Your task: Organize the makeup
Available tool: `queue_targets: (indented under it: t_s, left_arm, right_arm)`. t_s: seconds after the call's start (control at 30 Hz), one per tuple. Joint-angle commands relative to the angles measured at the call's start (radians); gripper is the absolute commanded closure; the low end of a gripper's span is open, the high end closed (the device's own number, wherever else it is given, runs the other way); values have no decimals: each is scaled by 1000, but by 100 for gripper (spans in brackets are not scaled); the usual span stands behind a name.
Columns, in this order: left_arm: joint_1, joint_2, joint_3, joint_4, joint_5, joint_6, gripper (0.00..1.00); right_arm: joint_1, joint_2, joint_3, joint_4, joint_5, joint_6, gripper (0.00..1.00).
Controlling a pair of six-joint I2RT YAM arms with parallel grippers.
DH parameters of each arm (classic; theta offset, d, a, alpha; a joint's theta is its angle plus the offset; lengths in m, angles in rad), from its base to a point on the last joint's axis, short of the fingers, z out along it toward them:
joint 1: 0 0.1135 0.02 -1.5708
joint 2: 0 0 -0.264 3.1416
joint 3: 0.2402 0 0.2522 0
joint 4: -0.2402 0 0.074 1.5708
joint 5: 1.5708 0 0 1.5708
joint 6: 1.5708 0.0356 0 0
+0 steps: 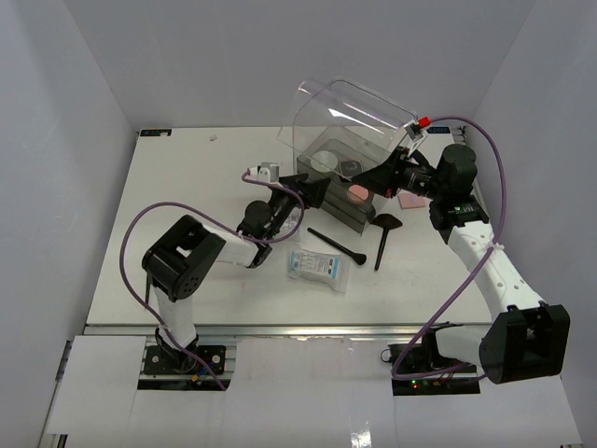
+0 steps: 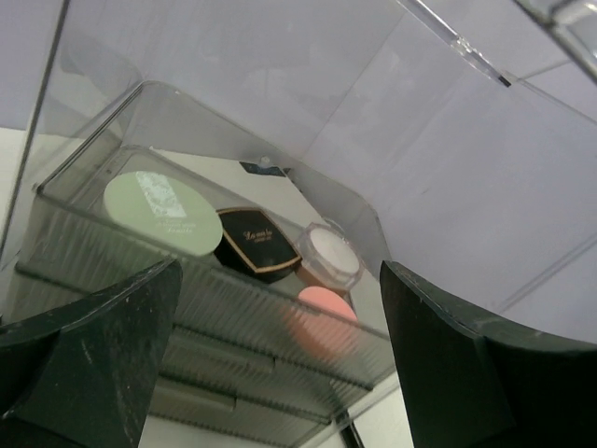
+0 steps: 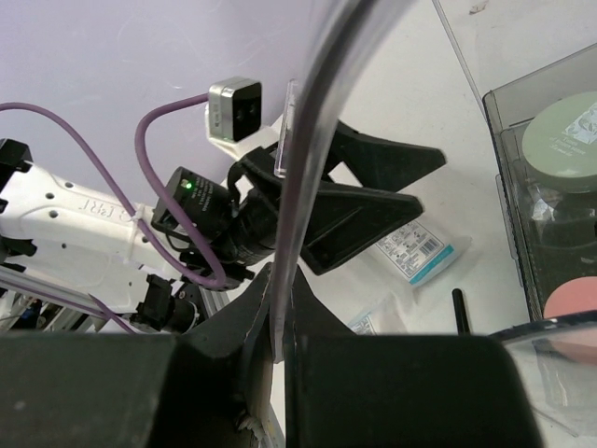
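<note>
Makeup sachets (image 1: pixel 317 266), brushes (image 1: pixel 338 246) lay on worktop (image 1: pixel 187 187) — R fingers (image 3: pixel 401 392) clamped lid (image 1: pixel 350 107) open, L fingers (image 2: pixel 93 355) apart — prob. compact next.

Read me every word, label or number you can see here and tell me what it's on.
Nothing reads clearly.
Black compact: gold script, too blurred.
Green compact: white print, illegible.
Sachet: blue print, too small.
Left arm: grey lettering, too blurred.
</note>
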State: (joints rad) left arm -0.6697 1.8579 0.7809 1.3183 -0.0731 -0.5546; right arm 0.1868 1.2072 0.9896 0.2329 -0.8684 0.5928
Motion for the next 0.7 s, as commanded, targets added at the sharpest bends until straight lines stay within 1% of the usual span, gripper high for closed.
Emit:
queue_targets:
  t_s: [0.0, 0.1, 0.23, 0.33, 0.67]
  left_arm:
    - [3, -122, -97, 93, -33, 29, 2]
    - [12, -163, -97, 52, -25, 18, 2]
    - [18, -184, -17, -46, -31, 16, 2]
    - [19, -187, 23, -87, -43, 20, 2]
    - [20, -164, 113, -135, -55, 23, 2]
  right_arm:
    - [-4, -61, 21, 108, -20, -71, 92]
    - [-4, -58, 21, 99, -18, -79, 92]
    - [-4, -58, 20, 88, -17, -92, 92]
    - [-4, -60, 20, 74, -12, -105, 92]
    - [-4, -62, 21, 50, -7, -129, 91]
